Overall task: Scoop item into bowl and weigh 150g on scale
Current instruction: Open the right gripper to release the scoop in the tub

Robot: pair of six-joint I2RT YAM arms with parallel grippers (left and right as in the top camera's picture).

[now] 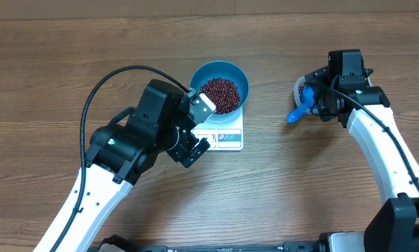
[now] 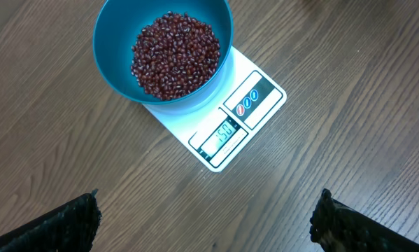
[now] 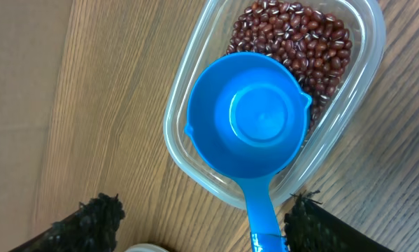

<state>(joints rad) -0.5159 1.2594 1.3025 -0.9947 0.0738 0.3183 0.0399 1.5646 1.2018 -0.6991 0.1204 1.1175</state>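
Beans (image 2: 174, 56) in bowl (image 2: 111, 63) on scale (image 2: 254, 73); scoop (image 3: 254, 115) in tub (image 3: 178, 143).

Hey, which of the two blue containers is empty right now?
The small handled scoop, lying across the clear tub: its cup shows only bare blue plastic. The round bowl on the scale holds a heap of red-brown beans.

1. This looks like a robotics lab: a white-and-black left arm (image 1: 122, 150) and right arm (image 1: 377, 133), each with exposed black cable (image 1: 136, 67).
2. A plain wood-grain counter (image 1: 48, 63) carries a small white scale (image 1: 226, 136).
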